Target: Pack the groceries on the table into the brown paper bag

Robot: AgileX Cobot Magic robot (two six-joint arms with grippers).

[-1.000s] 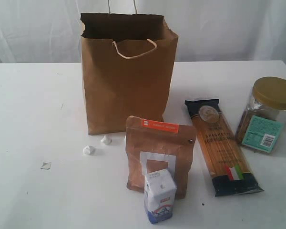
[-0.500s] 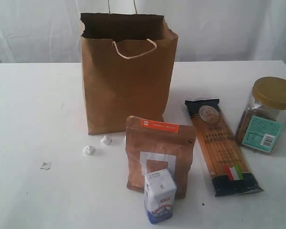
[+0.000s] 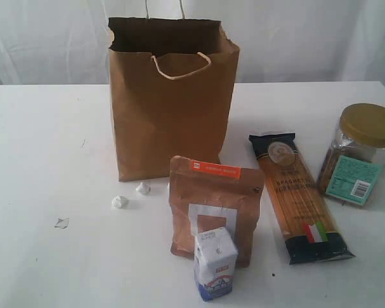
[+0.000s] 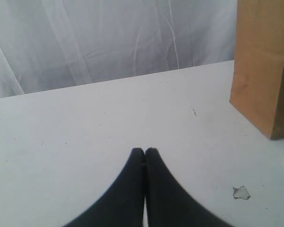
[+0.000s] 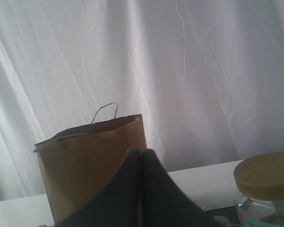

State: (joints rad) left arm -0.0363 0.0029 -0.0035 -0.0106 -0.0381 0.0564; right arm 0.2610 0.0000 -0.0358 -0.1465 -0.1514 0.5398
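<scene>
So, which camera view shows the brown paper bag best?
The exterior view: the brown paper bag stands whole there, rim and handles visible. The left wrist view shows only a lower corner; the right wrist view shows its upper part, partly hidden by the right gripper.

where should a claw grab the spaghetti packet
Probably across its narrow width near the middle, coming straight down from above: the spaghetti packet lies flat on the table, long and slim, so a mid grip should keep it balanced.
</scene>
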